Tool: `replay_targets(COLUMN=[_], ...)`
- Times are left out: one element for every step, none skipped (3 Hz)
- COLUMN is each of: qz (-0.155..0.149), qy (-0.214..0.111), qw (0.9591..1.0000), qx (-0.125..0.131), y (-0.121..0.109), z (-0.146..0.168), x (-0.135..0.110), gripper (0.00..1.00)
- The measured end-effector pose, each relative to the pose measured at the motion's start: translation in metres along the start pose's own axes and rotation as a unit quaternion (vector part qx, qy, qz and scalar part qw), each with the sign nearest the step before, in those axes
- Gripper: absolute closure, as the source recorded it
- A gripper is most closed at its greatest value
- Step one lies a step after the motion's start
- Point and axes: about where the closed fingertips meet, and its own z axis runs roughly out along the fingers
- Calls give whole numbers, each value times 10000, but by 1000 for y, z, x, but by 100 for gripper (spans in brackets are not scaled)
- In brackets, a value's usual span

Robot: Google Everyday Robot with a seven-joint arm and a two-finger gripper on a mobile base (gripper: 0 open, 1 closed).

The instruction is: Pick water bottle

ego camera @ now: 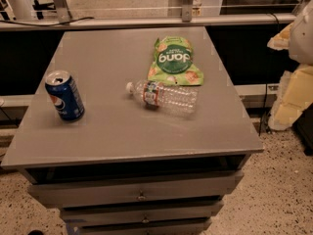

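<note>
On tabletop (122,131): water bottle (164,96) lying at middle, cap toward left edge; snack bag (175,61) just behind, toward back edge; can (64,95) upright near left edge.

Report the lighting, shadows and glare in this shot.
Camera view: dim, warm light; the Pepsi can throws a short soft shadow on the grey table; the clear water bottle catches faint highlights; the green snack bag shines slightly; the gripper, at the right edge beyond the table, looks pale.
</note>
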Motion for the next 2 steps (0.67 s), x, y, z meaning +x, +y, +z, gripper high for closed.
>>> replay_targets(qz=[-7, -239], qy=[-10, -204], qw=[10000, 9995], qx=[13, -22], y=[0, -8], z=[0, 21], x=[-1, -34], gripper=[0, 0])
